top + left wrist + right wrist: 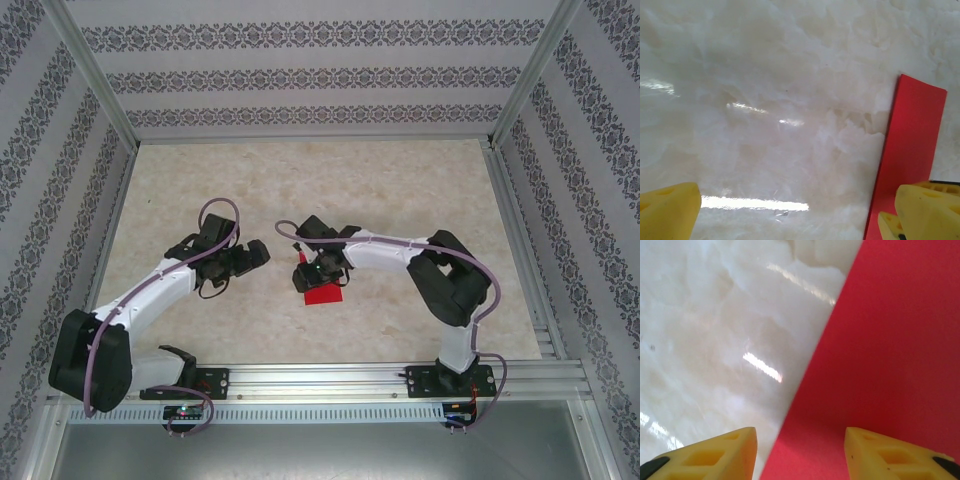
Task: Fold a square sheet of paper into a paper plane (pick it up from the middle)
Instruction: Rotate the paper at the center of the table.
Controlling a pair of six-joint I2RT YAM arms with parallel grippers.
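Yellow right fingers apart, red paper beneath, far edges cut off

The table has a glossy, cream marbled top, edged by metal rails. One red paper lies flat on it, near the middle, toward the near edge.

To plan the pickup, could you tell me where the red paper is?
In the top view, the red paper lies on the table beneath the right gripper, with the left gripper to its left.
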